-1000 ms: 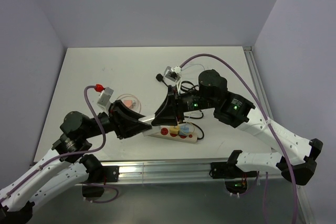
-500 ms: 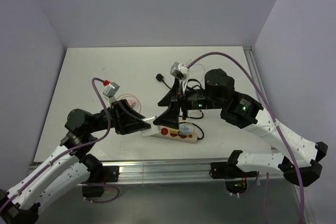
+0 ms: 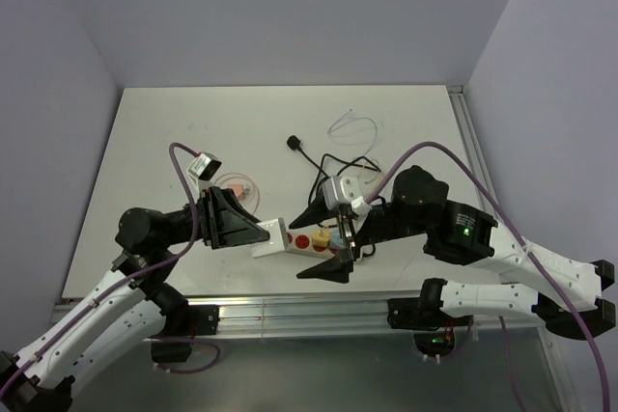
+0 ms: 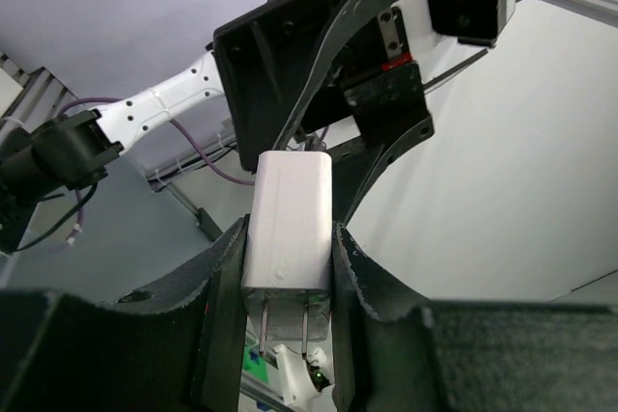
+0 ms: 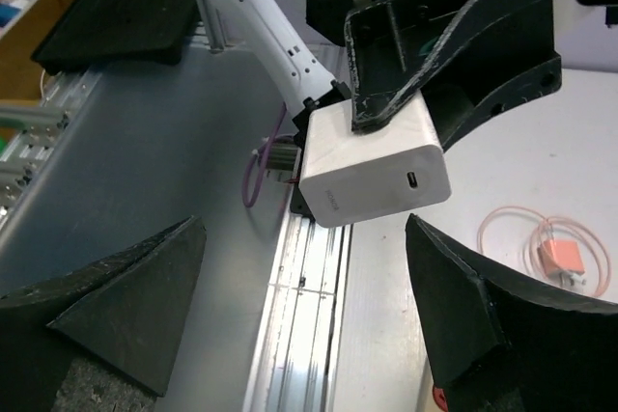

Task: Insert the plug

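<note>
Two sockets filled | plug (image 4: 288,229) clamped in left gripper (image 4: 290,243), in the air at near edge of table (image 3: 193,123), just beside power strip (image 3: 317,240) | right gripper (image 5: 304,233) spread wide, holding nothing | remaining, I judge: align, push in.

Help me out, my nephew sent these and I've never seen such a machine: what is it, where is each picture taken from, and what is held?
These are two robot arms bolted to the near edge of a white table. The wide picture looks down from above and behind them; the other two come from a camera on each wrist. The left tool pinches a white charger, prongs toward its own camera. The right tool stands open, facing that charger and holding nothing. On the table lie a power strip, a black cable and a pink cable coil.
</note>
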Controlling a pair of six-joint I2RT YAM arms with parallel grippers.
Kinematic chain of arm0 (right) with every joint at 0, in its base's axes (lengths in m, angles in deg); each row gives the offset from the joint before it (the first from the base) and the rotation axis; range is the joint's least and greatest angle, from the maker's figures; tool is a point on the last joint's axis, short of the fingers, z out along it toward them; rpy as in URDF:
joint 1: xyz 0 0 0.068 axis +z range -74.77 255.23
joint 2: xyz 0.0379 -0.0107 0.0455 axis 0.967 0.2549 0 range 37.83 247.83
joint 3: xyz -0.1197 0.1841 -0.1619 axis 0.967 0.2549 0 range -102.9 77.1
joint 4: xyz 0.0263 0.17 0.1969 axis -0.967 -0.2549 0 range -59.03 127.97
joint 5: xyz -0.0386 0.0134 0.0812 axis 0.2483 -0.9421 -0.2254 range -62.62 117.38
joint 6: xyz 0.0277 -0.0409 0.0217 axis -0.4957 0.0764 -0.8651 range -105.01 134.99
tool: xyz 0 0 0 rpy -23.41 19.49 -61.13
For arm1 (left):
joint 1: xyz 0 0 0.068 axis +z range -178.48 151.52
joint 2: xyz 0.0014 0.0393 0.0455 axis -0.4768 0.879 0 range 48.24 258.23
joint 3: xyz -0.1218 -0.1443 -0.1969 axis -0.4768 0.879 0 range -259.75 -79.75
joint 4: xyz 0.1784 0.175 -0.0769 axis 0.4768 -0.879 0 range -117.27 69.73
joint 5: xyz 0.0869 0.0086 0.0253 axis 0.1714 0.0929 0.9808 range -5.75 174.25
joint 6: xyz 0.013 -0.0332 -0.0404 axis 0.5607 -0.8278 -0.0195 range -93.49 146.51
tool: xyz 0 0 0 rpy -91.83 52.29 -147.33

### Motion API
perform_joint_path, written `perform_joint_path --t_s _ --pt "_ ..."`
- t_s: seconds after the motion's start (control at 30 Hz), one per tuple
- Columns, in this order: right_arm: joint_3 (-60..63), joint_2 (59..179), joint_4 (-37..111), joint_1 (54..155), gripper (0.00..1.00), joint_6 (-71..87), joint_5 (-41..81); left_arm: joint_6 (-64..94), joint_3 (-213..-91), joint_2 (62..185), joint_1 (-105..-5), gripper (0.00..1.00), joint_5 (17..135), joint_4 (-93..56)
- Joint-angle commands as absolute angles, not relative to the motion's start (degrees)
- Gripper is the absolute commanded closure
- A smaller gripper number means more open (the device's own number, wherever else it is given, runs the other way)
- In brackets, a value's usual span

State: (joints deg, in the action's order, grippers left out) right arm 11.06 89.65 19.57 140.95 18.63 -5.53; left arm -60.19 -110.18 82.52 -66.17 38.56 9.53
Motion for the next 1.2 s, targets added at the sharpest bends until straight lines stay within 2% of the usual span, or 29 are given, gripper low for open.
perform_joint_path --t_s 0.0,0.33,0.6,0.77,1.07,1.17 --pt "11.1 89.8 24.7 142.6 0.09 23.5 -2.9 -63.6 -110.7 80.8 -65.9 1.0 39.1 15.6" --pt "9.8 92.9 28.6 145.9 0.1 27.2 8.6 -64.9 -110.2 81.1 -65.9 1.0 38.2 17.5" --pt "7.5 95.3 27.6 146.2 0.13 27.2 4.0 -64.5 -109.9 81.2 -65.9 1.0 38.1 17.5" --pt "7.1 95.7 27.7 147.4 0.17 28.0 4.4 -65.5 -109.0 81.5 -65.9 1.0 38.1 18.8" --pt "5.8 95.8 26.4 149.6 0.17 29.8 6.7 -67.1 -107.8 81.2 -65.9 1.0 38.6 20.6" --pt "5.4 96.2 25.5 149.7 0.21 30.1 6.1 -67.4 -107.6 81.2 -65.9 1.0 38.7 21.0"
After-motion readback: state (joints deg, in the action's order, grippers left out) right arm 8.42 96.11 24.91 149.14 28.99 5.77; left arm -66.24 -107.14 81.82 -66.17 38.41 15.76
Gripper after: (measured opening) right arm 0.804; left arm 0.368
